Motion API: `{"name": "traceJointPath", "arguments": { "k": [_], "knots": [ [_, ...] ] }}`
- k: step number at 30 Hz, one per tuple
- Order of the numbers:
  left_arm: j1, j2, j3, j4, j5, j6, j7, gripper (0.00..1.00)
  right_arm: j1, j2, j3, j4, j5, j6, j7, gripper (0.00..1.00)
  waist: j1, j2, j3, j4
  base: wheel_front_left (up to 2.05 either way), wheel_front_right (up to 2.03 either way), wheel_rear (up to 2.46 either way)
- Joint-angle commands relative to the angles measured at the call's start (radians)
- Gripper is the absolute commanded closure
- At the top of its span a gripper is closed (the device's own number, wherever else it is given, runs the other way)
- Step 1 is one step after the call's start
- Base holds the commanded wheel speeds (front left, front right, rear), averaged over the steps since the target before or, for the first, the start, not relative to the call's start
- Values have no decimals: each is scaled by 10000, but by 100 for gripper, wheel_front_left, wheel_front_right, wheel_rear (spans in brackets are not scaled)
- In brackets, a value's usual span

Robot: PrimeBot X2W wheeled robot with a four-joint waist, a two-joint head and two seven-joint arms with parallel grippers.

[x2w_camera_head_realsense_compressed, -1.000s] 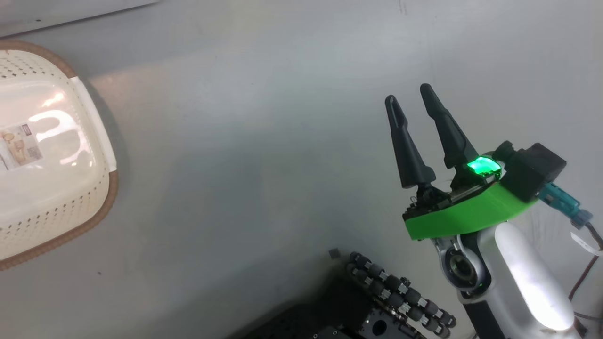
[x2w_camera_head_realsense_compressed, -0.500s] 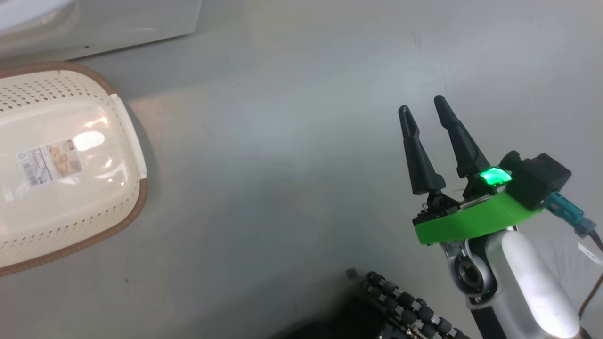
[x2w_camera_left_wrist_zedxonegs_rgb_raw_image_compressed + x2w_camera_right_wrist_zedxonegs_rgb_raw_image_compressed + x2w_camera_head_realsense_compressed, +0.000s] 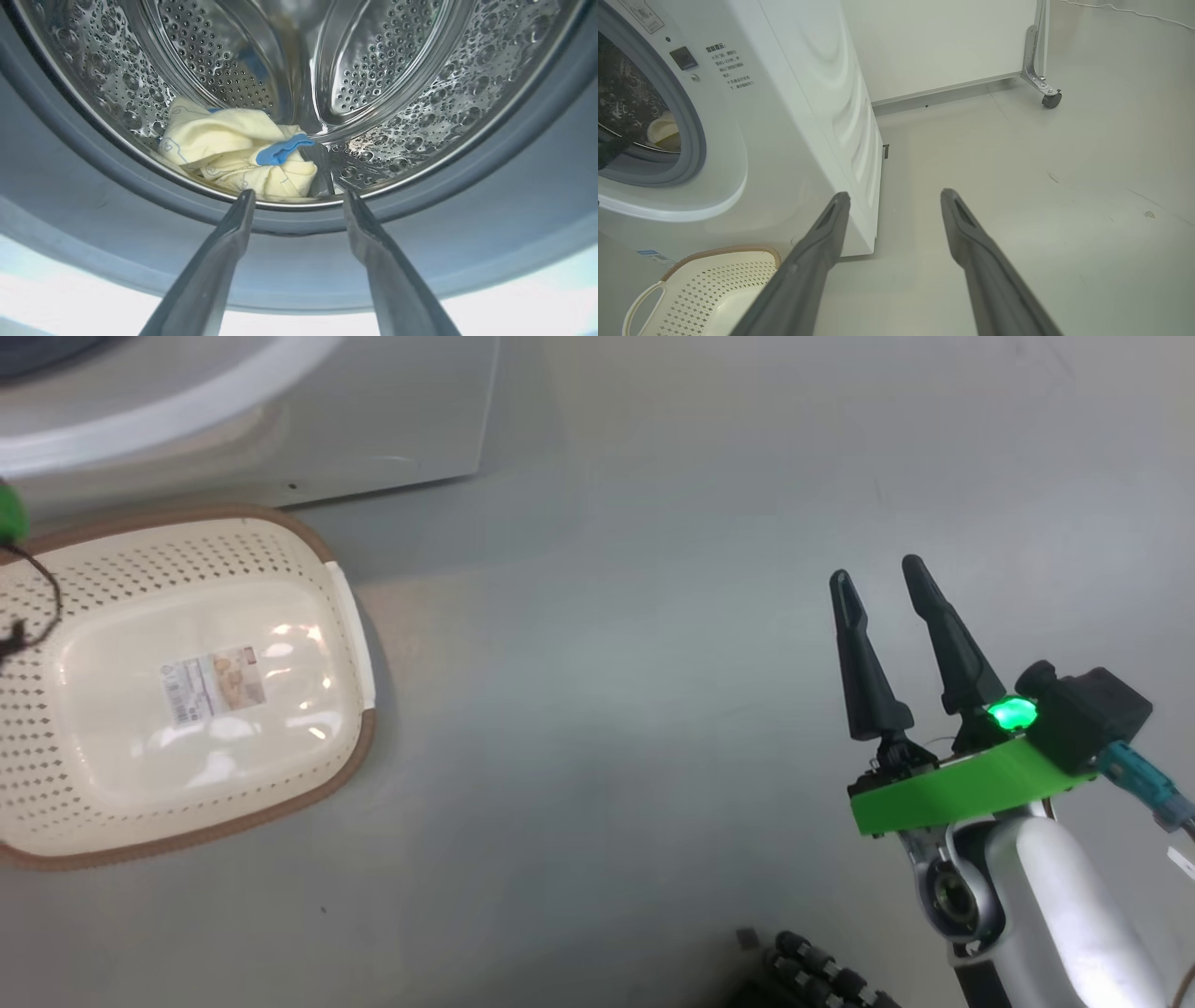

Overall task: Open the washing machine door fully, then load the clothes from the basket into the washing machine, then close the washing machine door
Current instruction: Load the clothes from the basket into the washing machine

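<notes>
The clothes [image 3: 233, 149], cream-yellow with a blue band, lie bunched on the floor of the steel drum [image 3: 387, 70] of the washing machine [image 3: 784, 116]. My left gripper [image 3: 299, 198] is open just outside the grey gasket [image 3: 467, 210], pointing at the clothes with nothing between its fingers. The basket [image 3: 140, 569] sits on the floor before the washing machine [image 3: 373, 420], holding nothing but the label on its floor. My right gripper [image 3: 876, 571] hangs open over bare floor, well right of the basket [image 3: 724, 280]. The washing machine door is out of view.
A white panel on a caster wheel [image 3: 1050, 99] stands behind the washer on the right. Grey floor spreads between the basket and my right arm. A green part of my left arm [image 3: 9, 513] with a black cable shows above the basket's left end.
The head camera has swung, so the basket and washer front sit further right and lower in the picture. My right gripper stays open in much the same pose.
</notes>
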Motion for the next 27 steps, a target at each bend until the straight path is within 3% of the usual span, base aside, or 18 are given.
{"name": "traceJointPath", "arguments": {
  "k": [1,15,21,27],
  "knots": [
    [273,417,256,-522,75,162,-112,0,236,-110,102,-259,-87,35,-67,0,1,-1,-344,322,0,0,0],
    [5390,-310,472,-5089,261,1924,-222,0,616,-110,-387,-223,-862,35,475,0,1,-1,-1959,1485,0,0,0],
    [6873,-594,707,-6191,292,2345,-225,0,866,-110,-544,-353,-1151,35,902,0,1,-1,-2652,1942,0,0,0],
    [7959,-966,799,-6761,407,2490,-226,0,1128,-110,-708,-472,-1340,35,1282,0,1,-1,-3323,2329,0,0,0]
  ]
}}
